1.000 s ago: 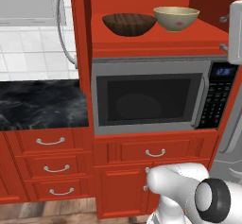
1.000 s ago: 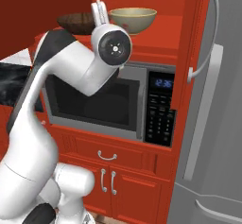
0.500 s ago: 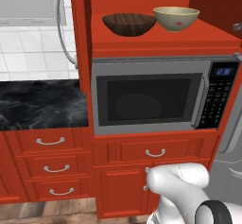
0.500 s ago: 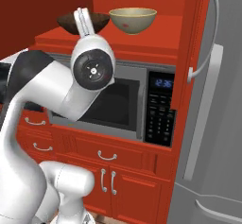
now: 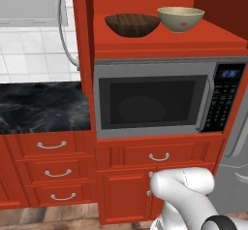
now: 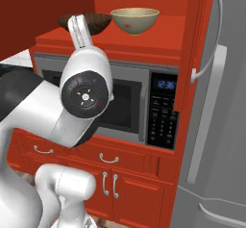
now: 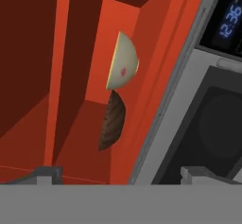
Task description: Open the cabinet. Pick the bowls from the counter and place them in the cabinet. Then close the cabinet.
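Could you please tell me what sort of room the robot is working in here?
It looks like a home kitchen, a rendered one. A built-in microwave sits below an open red cabinet holding two bowls, a black marble-look counter runs over red drawers, and a grey fridge stands alongside.

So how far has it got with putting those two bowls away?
Mostly done, it seems. The dark brown wood-grained bowl and the pale beige glazed bowl both sit side by side on the shelf of the red cabinet above the microwave. The gripper is open and holds nothing. What is left: the cabinet's doors stand open, so closing them remains.
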Available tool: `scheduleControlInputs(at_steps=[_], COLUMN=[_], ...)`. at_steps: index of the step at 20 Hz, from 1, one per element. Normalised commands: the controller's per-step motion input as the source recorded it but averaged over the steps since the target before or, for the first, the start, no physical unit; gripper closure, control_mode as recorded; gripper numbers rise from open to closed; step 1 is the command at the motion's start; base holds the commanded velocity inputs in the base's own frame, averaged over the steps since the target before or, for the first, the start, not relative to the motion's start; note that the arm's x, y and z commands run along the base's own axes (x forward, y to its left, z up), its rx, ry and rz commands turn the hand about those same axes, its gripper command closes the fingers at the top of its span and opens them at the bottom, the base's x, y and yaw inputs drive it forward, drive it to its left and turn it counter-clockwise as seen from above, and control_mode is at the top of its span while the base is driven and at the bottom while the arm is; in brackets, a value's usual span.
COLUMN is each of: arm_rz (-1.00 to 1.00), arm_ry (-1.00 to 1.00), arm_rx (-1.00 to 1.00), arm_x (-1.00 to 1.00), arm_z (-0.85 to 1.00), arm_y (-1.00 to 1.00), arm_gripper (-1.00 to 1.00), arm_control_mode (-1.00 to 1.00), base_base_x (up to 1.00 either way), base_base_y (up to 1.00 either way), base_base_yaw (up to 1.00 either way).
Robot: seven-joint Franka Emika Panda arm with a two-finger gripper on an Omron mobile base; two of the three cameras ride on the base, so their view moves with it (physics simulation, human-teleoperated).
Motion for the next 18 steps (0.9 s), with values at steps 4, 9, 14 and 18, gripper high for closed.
scheduleControlInputs(at_steps=[4, 9, 14, 18], arm_rz=[-0.04, 0.00, -0.03, -0.18], arm_ry=[-0.01, -0.01, -0.08, -0.08], arm_rx=[0.00, 0.00, 0.00, 0.00], arm_x=[-0.32, -0.18, -0.53, -0.40], arm_z=[0.00, 0.00, 0.00, 0.00], arm_y=[-0.26, -0.27, -0.19, -0.28], arm_gripper=[-1.00, -1.00, -1.00, -1.00], arm_control_mode=[-1.00, -1.00, -1.00, -1.00], base_base_x=[0.00, 0.00, 0.00, 0.00], base_base_y=[0.00, 0.00, 0.00, 0.00], base_base_yaw=[0.00, 0.00, 0.00, 0.00])
